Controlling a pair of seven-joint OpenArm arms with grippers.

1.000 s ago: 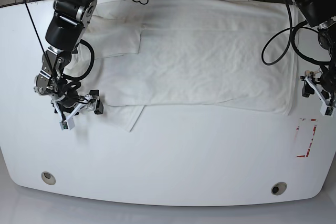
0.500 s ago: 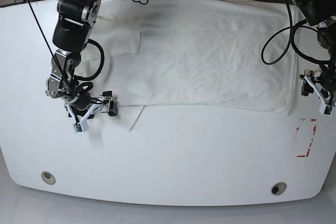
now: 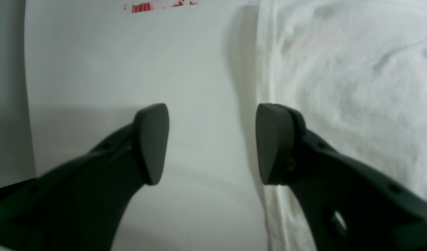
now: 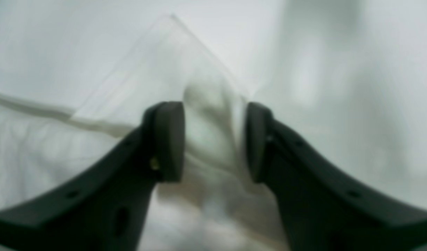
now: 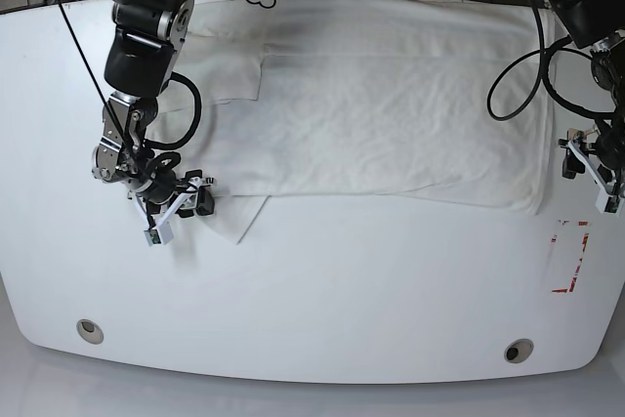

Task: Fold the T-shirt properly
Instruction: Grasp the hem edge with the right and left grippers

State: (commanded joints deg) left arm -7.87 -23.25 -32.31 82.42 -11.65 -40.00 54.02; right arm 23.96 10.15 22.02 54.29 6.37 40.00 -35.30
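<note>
While the T-shirt (image 5: 391,104) lies spread flat across the far half of the worktop (image 5: 342,290), with no print visible on its upper face, both arms stand at its opposite ends. Its long body runs crosswise, and one sleeve is folded over the cloth near the right arm. A lower corner flap (image 5: 239,220) juts out from the near edge of the shirt onto bare worktop.

Right end effector (image 5: 176,207): positioned at that corner flap, low against the worktop. The right wrist view shows its two dark fingers (image 4: 168,139) set apart with a raised ridge of white cloth (image 4: 213,132) bunched between them. Cloth sits against the inner face of each finger, though the blur prevents confirming a firm pinch; I cannot tell whether it is clenched on the fabric.

Left end effector (image 5: 589,175): positioned just beyond the hem end of the shirt, over bare worktop. The left wrist view shows its fingers (image 3: 152,143) spread wide, released, with nothing between them. One finger stands over the hem edge (image 3: 265,69); the other is clear of the cloth.

Red markings (image 5: 569,256) sit on the worktop, just nearer the camera than the left end effector. Two round holes (image 5: 90,330) are set in the near edge of the worktop, one toward each corner. Cables (image 5: 518,75) loop from the left arm above the shirt's hem end.
</note>
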